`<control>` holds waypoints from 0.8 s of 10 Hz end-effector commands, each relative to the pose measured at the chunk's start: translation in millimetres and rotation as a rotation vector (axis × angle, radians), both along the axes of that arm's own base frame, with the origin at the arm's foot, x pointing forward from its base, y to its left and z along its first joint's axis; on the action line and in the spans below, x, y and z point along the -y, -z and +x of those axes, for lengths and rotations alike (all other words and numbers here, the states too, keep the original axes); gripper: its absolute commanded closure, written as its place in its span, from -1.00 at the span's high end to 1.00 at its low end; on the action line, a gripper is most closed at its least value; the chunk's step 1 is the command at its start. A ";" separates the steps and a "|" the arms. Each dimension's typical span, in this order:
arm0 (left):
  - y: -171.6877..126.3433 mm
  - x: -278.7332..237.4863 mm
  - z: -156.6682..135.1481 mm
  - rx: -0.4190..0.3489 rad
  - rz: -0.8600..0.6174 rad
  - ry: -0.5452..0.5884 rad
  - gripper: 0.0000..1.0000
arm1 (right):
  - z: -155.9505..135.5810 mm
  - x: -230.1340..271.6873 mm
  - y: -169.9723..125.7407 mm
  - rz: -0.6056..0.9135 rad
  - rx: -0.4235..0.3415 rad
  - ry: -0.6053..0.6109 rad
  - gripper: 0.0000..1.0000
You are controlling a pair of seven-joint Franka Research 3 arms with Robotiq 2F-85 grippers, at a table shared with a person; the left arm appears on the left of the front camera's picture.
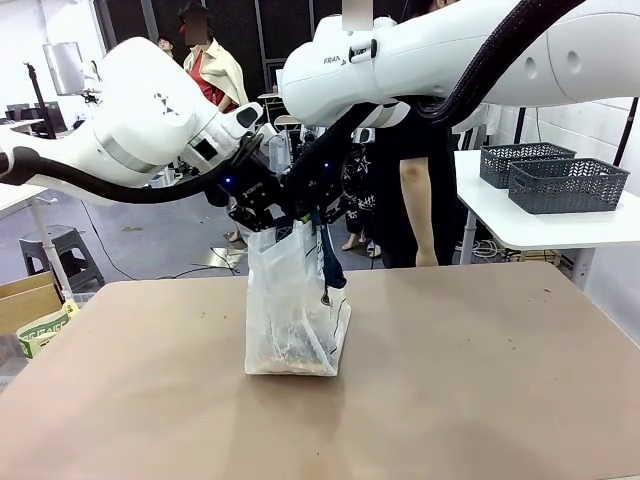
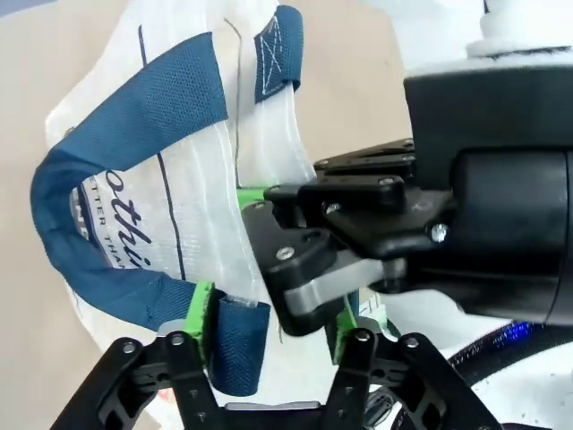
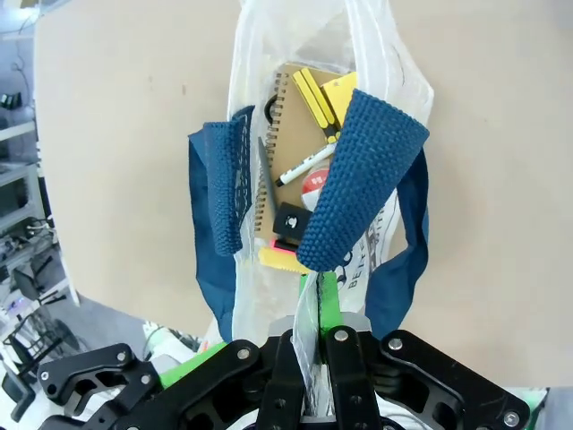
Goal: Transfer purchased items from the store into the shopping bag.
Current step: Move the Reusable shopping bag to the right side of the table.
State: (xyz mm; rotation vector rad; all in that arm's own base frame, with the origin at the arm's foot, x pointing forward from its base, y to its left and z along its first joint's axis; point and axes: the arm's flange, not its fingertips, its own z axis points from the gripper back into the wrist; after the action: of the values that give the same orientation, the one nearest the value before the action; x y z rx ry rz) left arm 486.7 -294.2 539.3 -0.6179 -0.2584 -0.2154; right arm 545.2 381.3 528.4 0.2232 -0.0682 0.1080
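The bag [image 1: 295, 310] stands upright mid-table [image 1: 480, 380], and the items [image 3: 300, 161] look to be inside already: a tan spiral notebook [image 3: 285, 134], yellow packs [image 3: 315, 97] and a pen [image 3: 304, 164] lie deep in it.

The right gripper [image 3: 315, 309] is clenched on the clear film of the bag's rim. The left gripper [image 2: 273, 322] has its jaws apart, with the navy strap [image 2: 134, 116] only brushing one green pad [image 2: 201, 309], not pinched.

The step looks like letting go of the bag. I'd back the left gripper straight off so the strap cannot snag. The right pinch should hold firm while it does, since the two grippers sit very close.

Readable: script "othi" on the bag with small capitals "THA" beneath, both cut off, and "FRAN" on the right arm [image 1: 450, 50].
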 end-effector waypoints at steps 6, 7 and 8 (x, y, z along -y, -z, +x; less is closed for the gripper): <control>6.2 -17.0 -10.7 -0.027 -0.120 0.077 1.00 | 11.2 -6.0 -1.5 0.031 -0.017 -0.020 -1.00; 9.6 -12.0 -11.5 -0.033 -0.094 0.095 1.00 | 11.0 -6.7 -1.8 0.030 -0.017 -0.022 -1.00; 11.6 -8.4 -12.3 -0.032 -0.072 0.104 1.00 | 11.2 -7.4 -1.5 0.030 -0.019 -0.024 -1.00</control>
State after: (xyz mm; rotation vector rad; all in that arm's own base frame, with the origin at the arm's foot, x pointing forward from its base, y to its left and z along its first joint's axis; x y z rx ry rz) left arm 476.6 -286.0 532.1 -0.7211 -0.2086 -0.2550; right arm 551.3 385.6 526.3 0.2304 -0.0632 0.1167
